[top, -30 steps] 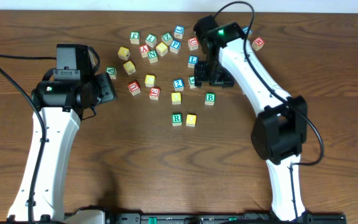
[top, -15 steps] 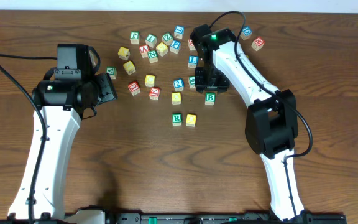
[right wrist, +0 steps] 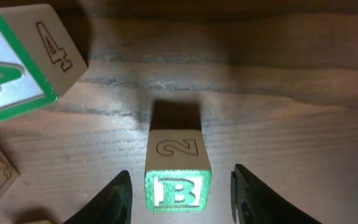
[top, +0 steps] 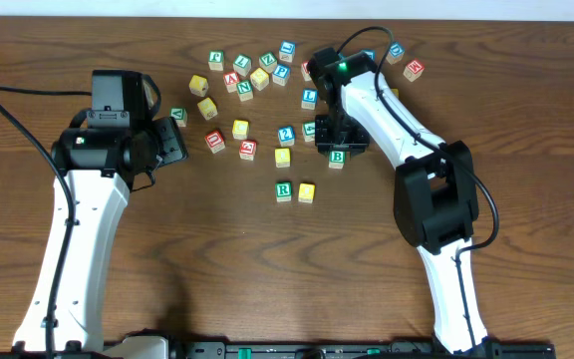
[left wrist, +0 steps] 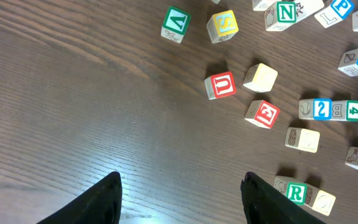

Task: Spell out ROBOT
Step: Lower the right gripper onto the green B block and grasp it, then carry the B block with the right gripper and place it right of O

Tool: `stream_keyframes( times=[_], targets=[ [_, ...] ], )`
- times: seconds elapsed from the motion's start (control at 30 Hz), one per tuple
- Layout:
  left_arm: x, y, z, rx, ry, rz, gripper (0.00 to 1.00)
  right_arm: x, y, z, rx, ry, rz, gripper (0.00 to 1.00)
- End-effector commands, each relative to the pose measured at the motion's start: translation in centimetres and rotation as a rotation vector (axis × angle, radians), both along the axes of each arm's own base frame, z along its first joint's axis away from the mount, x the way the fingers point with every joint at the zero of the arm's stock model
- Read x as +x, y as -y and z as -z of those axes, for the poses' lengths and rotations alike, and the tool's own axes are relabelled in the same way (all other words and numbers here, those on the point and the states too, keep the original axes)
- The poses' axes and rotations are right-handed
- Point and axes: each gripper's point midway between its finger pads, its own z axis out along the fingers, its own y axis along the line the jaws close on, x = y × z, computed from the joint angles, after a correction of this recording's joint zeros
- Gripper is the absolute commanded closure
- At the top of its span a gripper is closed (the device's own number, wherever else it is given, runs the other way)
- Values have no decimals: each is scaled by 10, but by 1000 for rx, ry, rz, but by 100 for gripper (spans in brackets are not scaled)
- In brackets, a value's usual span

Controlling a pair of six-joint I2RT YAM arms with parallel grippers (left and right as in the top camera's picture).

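Block B [right wrist: 176, 167] | betw. tips of R claw [right wrist: 179, 186], part open, no contact | L claw [left wrist: 182, 183] open, empty

One overhead, two wrist cameras.
Overhead looks straight down over the table [top: 267, 279]; left wrist slants across it from afar; right wrist hangs close over the B block [right wrist: 176, 186], also seen overhead.

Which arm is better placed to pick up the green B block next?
Right. Its open tool straddles the B block, with a finger on either side. The left tool hangs open off to the side, far from it.
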Motion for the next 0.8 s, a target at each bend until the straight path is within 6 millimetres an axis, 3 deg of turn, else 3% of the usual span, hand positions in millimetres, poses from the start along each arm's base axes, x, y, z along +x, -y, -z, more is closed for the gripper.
stream_keyframes(
  times=[0.0, 0.33, 0.53, 0.63, 0.77],
  targets=[
    [3, -1, -3, -3, 6, -11, 39, -3, 6, 18, -28, -26, -5, 54],
    [3, -1, -4, -3, 7, -11, 39, -5, 7, 21, -30, -32, -8, 74],
    [3, -1, -3, -3, 7, -11, 39, -6, 5, 6, -11, -26, -16, 76],
    [3, -1, -3, -3, 7, -11, 39, -19, -7, -10, 75, -75, -84, 78],
    [3, -1, -4, -3, 7, -11, 39, -43, -2, -20, 50, -159, -98, 78]
  ],
)
